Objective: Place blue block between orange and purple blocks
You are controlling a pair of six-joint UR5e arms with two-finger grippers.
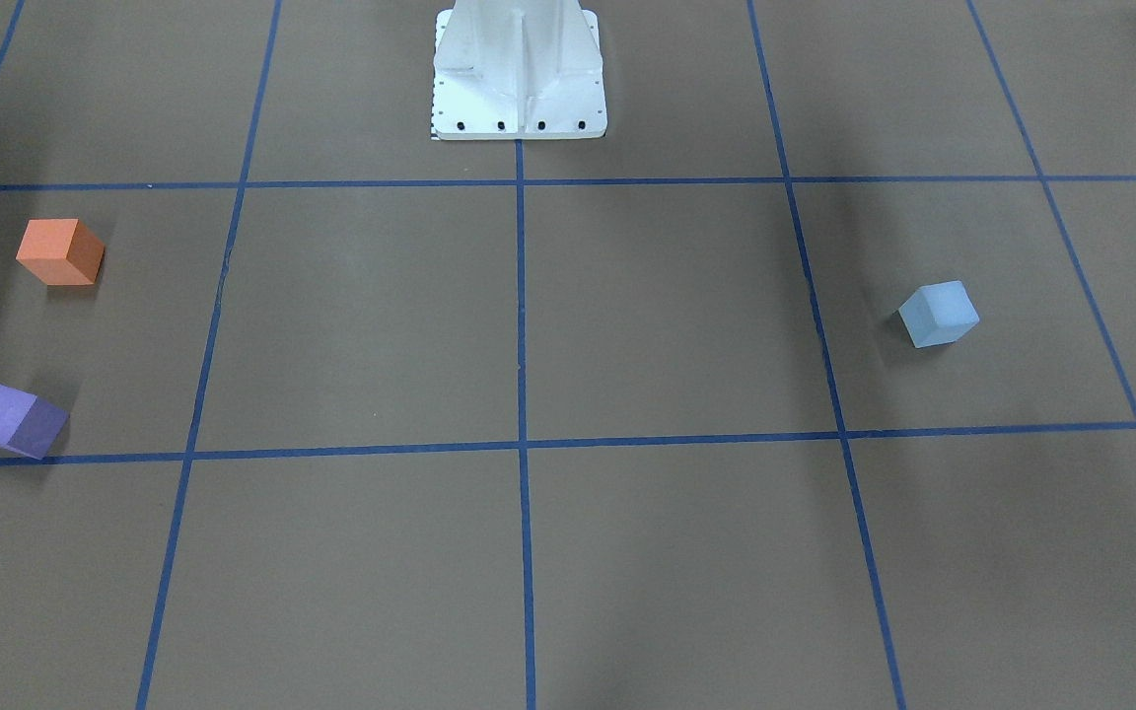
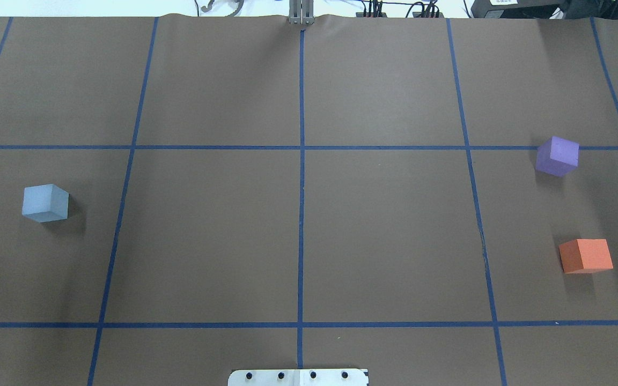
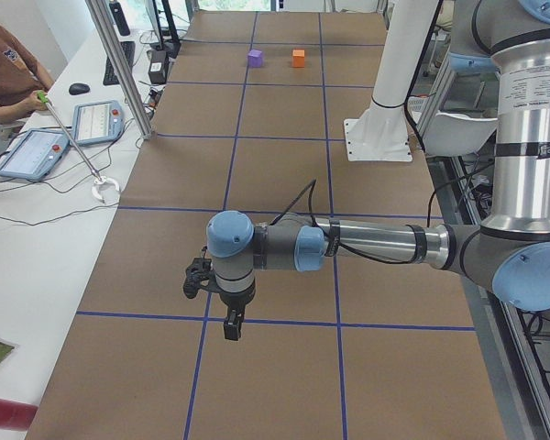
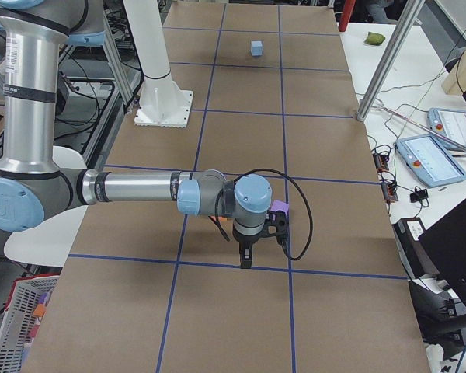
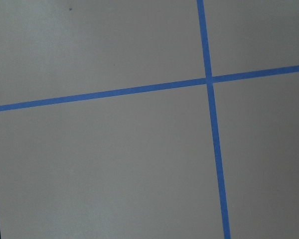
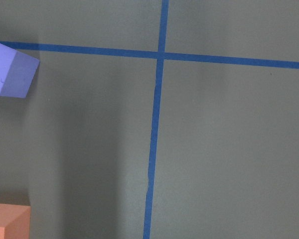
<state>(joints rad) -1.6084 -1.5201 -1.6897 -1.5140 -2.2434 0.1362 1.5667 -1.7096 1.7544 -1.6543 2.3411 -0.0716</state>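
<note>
Front: blue block (image 1: 939, 314) on counter (image 1: 529, 325), robot's left side, well apart from orange block (image 1: 59, 251) and purple block (image 1: 14, 420).
Left side view: left jaws above counter; opening cannot be told.
Right side view: right jaws near purple block, blue block far off; opening cannot be told.

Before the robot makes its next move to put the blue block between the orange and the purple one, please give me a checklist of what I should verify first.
1. Blue block sits alone on the table, nothing touching it: ok.
2. Gap between orange block and purple block is bare and looks wider than one block: ok.
3. Blue block shows in the left wrist view: not ok, only table and tape lines appear.
4. Left pincer open: cannot tell, it shows in a side view only.
5. Right pincer open: cannot tell, same reason.
</note>
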